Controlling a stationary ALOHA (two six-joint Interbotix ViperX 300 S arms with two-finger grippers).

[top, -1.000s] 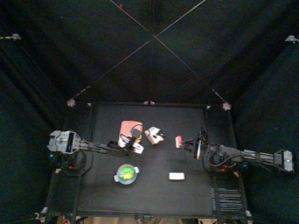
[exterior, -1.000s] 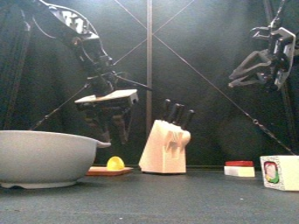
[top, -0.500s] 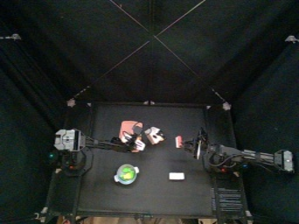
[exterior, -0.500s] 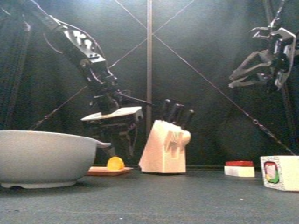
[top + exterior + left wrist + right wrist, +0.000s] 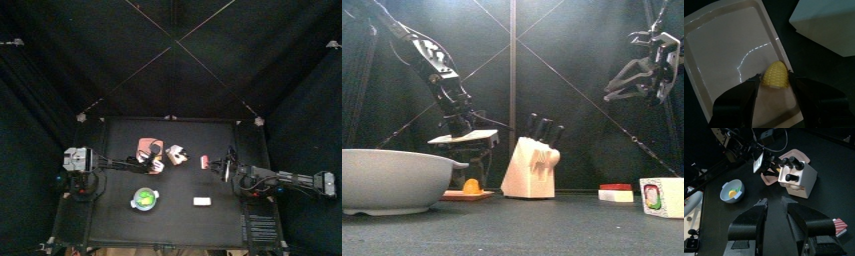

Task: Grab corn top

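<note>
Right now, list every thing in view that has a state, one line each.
Corn: lying on the pink tray, between the left fingers, not lifted.
Pink tray: flat on the table.
Left gripper: open, straddling the corn.
Right gripper: open, raised, holding nothing.
Knife block: upright, knives in.
Bowl: upright.

My top camera hangs far overhead, facing down at a slant; the table (image 5: pixel 167 215) looks small. My front camera sits at the near edge, level, with the bowl (image 5: pixel 393 180) close. The left wrist camera looks closely down onto the pink tray (image 5: pixel 731 60). The right wrist camera shares the knife block (image 5: pixel 795 176) with the front.
</note>
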